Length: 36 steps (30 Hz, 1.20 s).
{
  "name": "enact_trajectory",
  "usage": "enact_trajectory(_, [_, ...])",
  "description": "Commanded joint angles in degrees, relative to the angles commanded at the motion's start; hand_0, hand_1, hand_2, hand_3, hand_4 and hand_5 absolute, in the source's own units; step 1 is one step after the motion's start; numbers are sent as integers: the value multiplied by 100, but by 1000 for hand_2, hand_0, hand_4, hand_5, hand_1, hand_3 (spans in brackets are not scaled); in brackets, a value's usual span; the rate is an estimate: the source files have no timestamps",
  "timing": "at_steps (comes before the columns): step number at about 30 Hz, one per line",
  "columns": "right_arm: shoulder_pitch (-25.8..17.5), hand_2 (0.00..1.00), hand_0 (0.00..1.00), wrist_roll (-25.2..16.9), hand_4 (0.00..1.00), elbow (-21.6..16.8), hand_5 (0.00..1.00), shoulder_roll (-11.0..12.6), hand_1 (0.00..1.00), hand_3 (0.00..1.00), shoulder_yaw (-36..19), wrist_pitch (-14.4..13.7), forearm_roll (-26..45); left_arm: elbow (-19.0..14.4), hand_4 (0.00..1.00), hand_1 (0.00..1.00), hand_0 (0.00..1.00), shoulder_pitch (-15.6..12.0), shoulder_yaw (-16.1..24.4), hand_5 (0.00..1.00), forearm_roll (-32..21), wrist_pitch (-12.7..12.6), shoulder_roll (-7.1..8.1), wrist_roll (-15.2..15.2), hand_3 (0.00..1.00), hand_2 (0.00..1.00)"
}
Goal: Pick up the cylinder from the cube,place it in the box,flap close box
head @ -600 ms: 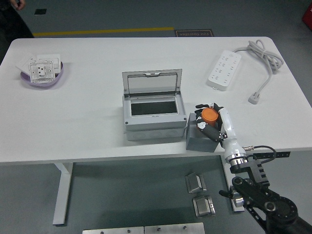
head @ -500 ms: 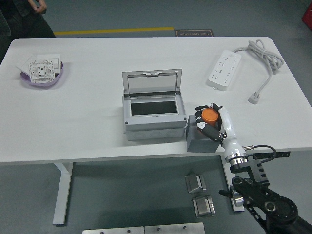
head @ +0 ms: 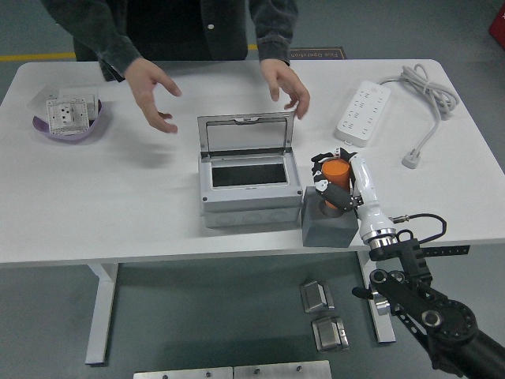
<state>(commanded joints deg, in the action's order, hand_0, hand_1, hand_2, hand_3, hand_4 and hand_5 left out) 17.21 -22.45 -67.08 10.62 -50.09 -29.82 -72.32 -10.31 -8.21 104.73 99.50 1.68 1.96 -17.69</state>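
Fingers [head: 325,186] of the right hand [head: 338,186] are clenched around the orange cylinder [head: 335,171], now raised off the grey cube [head: 327,227], beside the open box [head: 251,183]; placement follows.

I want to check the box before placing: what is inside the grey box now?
The grey box stands open, lid upright. Its inside looks dark and empty, though the front wall hides part of the floor. The orange cylinder is in the right hand, outside it.

Orange cylinder [head: 338,171], grey cube [head: 327,227], grey box [head: 251,197], white table [head: 118,205], purple bowl [head: 67,130].
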Motion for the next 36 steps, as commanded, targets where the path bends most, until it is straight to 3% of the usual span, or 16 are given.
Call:
enact_trajectory(8, [889,403,453,1094,2,-157,2,-51,290,338,393,436,-1282,0,449,680,673,-2,32,4,45,-1,37,-26,689,582])
enact_trajectory(15, [1542,396,446,1887,2,180,2,-284,278,337,1026,798,-2179,0,460,681,673,9,-27,19,5,-1,62,-36,690,583])
enact_trajectory(27, [2444,391,432,2252,2,1086,2,-638,267,321,1859,1164,-2427,0,462,681,673,51,-52,21,4,-1,116,-43,690,583])
enact_trajectory(36, [2943,392,430,2168,2,1765,2,-829,266,321,2194,1459,-2290,0,463,681,673,89,-21,21,100,15,131,-49,690,583])
